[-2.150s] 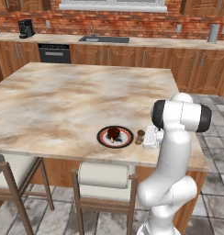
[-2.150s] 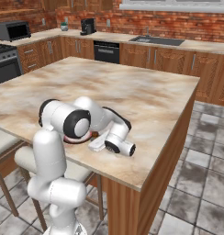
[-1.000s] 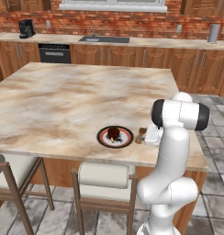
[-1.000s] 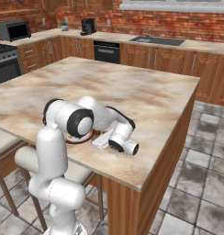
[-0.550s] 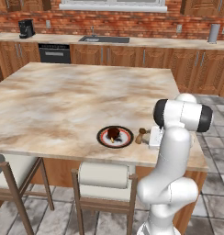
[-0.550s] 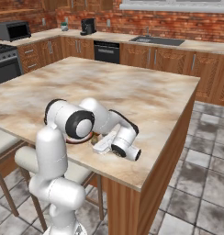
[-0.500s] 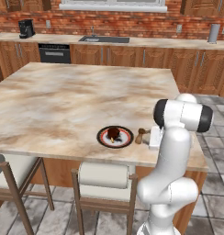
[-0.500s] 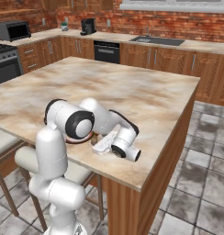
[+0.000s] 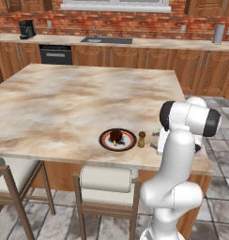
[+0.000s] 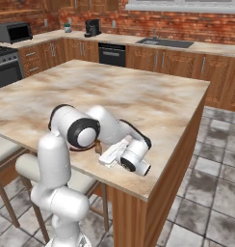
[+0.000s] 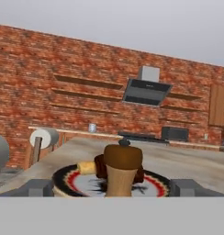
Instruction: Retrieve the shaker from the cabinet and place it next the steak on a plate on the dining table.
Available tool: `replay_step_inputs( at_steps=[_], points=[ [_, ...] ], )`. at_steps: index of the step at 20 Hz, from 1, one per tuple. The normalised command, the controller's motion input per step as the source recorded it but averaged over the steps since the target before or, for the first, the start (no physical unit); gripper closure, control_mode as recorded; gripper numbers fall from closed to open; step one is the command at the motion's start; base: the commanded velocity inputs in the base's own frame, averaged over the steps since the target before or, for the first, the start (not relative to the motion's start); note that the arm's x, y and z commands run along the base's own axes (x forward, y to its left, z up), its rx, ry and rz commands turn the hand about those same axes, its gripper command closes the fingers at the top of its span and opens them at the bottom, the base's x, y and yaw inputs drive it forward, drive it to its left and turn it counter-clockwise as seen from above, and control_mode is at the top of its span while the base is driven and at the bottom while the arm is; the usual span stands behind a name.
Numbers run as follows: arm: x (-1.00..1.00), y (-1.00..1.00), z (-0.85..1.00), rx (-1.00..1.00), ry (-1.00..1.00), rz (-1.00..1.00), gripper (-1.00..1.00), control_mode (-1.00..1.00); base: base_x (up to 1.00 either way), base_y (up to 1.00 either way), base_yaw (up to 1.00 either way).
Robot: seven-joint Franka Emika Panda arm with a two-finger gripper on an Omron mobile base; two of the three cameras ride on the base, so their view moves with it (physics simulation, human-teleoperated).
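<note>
Shaker [image 9: 141, 139], upright on the tabletop [image 9: 64, 103], just beside the plate [image 9: 118, 139] on the side toward the arm, close to the near edge and toward the near right corner. Tan turned-wood body, waisted like a mill, capped with a dark brown round knob; seen in the hand view [image 11: 121, 170] standing free between the two dark fingertips, touched by neither.

Tool [image 11: 112, 188] spread wide apart, nothing clamped. Compared with two seconds ago, hand drawn back from the shaker along the near edge in the right base view, wrist [image 10: 126, 153] now rolled outward and farther from the plate; shaker tilted for a while, now upright. Judged meaning: release already made, placement beside the steak done, only the retreat of the arm left.

Steak [image 9: 116, 135], small dark brown rounded lump, on the white centre of the plate, with a pale yellowish piece [image 11: 86, 167] at its side in the hand view. Plate round and flat, dark outer rim, reddish ring, glossy glazed look.

Tabletop of beige-brown marbled stone, smooth, square, on a wooden base. Two cushioned stools [image 9: 107, 180] tucked under the near edge. Brick wall [image 9: 116, 21] and wood-fronted counter run well beyond the far edge.
</note>
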Motion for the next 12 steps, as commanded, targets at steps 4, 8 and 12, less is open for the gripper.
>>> replay_step_inputs(
  at_steps=[4,8,12],
  points=[
    [-0.34,-0.48,0.43,0.2,-0.14,0.0,-1.0,-1.0,0.0,0.0,0.0],
    [-0.39,-0.37,0.93,0.18,-0.24,0.0,-1.0,-1.0,0.0,0.0,0.0],
    [-0.33,-0.09,1.0,0.12,-0.24,0.0,-1.0,-1.0,0.0,0.0,0.0]
  ],
)
